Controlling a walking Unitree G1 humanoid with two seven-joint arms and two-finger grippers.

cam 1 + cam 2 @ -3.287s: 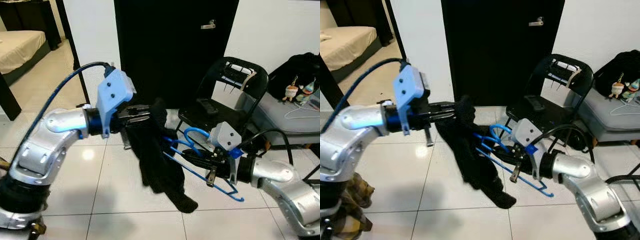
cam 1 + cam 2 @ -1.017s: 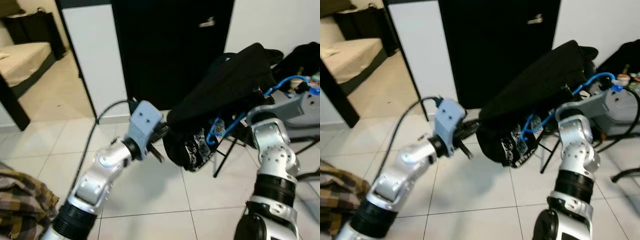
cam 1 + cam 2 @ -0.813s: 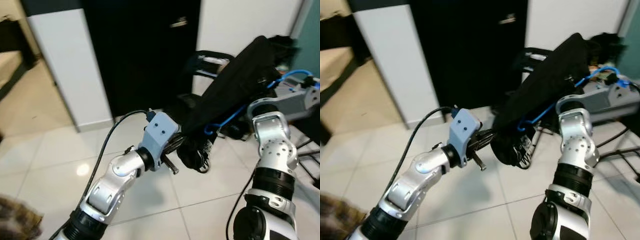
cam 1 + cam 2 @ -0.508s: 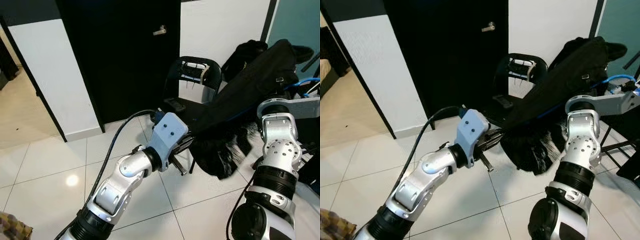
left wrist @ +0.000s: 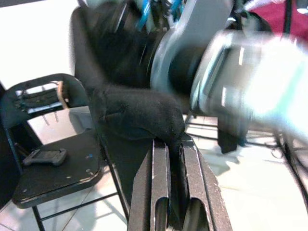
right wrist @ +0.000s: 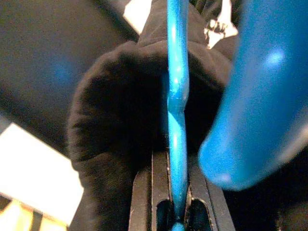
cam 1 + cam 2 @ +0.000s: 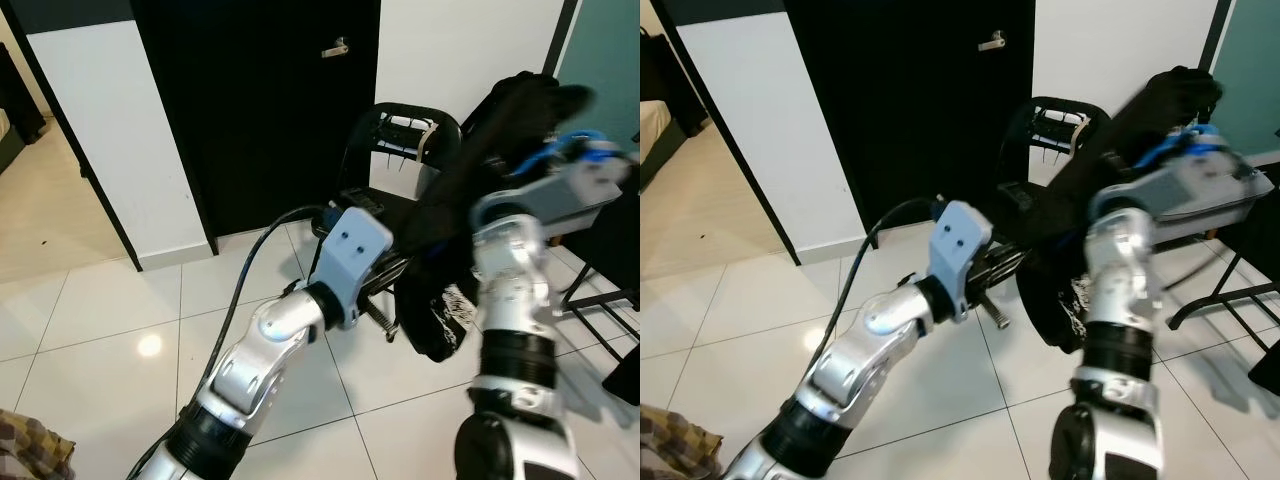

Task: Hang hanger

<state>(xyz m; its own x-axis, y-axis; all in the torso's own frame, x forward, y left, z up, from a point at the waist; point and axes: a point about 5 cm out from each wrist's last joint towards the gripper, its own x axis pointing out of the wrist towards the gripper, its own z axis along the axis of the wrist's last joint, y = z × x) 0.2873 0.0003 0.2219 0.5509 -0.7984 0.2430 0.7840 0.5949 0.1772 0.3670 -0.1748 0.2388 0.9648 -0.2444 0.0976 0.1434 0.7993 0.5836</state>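
Two silver arms were seen in the left eye view, reaching forward over a white tiled floor (image 7: pixel 100 320) in front of a black door (image 7: pixel 260 100). The left gripper (image 7: pixel 392 276) was held out toward a black garment (image 7: pixel 440 300), its black fingers closed on a fold of the cloth. The garment was stretched from there up to the raised right arm, whose forearm stood nearly upright and was blurred. A black folding chair (image 7: pixel 395 135) stood behind the garment, against the white wall. A corner of plaid cloth (image 7: pixel 30 450) lay on the floor at the robot's left.

In the right eye view the same scene was shown, with the garment draped from the top of the right arm down to a hanging bunch beside the left gripper. A hint of blue was visible near the top of the right arm, too blurred to be told apart.

In the left wrist view the two black fingers (image 5: pixel 192 192) were seen clamped on a thick fold of the black garment, with the chair seat beyond and the right arm blurred close by.

In the right wrist view the right gripper (image 6: pixel 175 211) was seen clenched on the thin blue bar of the hanger (image 6: pixel 177 96), which ran straight out between the fingers, with the black garment bunched around it.
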